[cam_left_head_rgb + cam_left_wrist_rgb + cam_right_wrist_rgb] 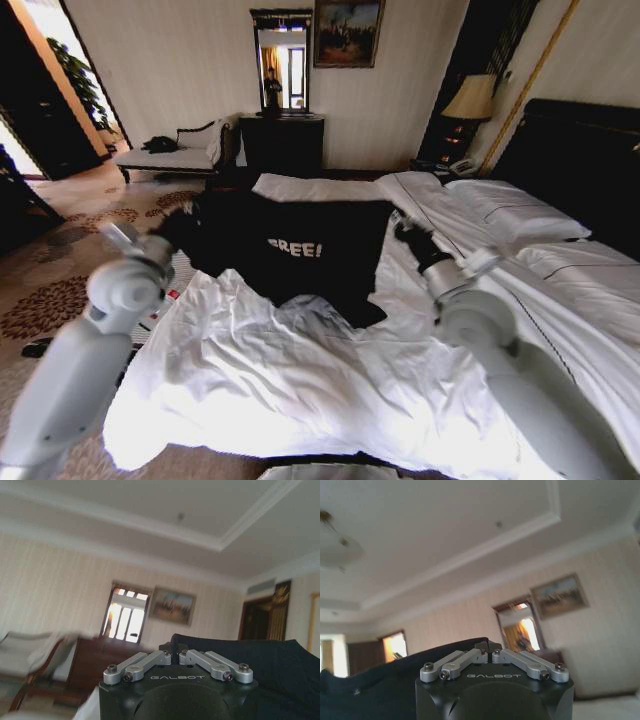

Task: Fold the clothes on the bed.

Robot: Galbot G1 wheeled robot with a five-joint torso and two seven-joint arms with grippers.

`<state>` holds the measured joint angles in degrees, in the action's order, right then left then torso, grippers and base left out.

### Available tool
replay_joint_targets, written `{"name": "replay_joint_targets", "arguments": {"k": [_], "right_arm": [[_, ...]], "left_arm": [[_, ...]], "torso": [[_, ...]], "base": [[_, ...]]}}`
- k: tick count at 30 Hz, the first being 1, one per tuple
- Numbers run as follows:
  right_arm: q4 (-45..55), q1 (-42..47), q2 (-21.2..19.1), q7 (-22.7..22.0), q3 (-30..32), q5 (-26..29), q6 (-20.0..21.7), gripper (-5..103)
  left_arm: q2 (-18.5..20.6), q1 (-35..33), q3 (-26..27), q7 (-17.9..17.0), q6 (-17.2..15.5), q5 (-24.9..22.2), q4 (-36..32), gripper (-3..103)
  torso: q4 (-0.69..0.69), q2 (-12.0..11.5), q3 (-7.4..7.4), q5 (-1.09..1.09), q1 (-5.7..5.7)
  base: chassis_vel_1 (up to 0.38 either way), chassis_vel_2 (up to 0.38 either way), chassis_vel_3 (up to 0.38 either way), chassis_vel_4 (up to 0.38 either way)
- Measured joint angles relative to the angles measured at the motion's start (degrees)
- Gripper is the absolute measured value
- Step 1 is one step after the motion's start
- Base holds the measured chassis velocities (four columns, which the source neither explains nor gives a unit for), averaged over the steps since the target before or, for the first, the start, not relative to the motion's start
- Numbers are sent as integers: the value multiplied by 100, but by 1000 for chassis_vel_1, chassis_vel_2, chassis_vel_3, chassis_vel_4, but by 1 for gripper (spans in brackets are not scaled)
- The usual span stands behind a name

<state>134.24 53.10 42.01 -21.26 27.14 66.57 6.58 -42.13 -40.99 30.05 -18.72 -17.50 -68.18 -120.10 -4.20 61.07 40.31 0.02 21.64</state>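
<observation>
Fingers of both grippers are pinched together on black cloth: the left gripper point(172, 656) and the right gripper point(487, 648) each hold an edge of the T-shirt point(300, 255), lifted and stretched between them over the foot half of the bed point(300, 400). From the head camera its white lettering faces out above rumpled white sheets, pillows point(520, 215) by the dark headboard point(585, 150). Wrist cameras add the ceiling, striped walls, a mirror point(281, 62) and a painting point(346, 32).

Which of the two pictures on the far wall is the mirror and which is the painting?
The mirror is the taller, narrow one directly above the dark dresser, showing a bright reflection. The painting hangs beside it, higher and nearer the lamp.
</observation>
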Motion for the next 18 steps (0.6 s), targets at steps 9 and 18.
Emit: {"name": "replay_joint_targets", "arguments": {"k": [9,18], "right_arm": [[849,-20,-608,89,728,948,-106,0],[949,-235,-1208,-40,1393,1888,-13,0]], "left_arm": [[808,133,1070,-147,-10,-1053,-721,2],[1476,-2078,4330,-120,-27,-2394,-1672,2]], "torso": [[0,1,-1,-2,-1],[4,2,-1,0,-1]], "base": [[0,0,0,0],[0,0,0,0]]}}
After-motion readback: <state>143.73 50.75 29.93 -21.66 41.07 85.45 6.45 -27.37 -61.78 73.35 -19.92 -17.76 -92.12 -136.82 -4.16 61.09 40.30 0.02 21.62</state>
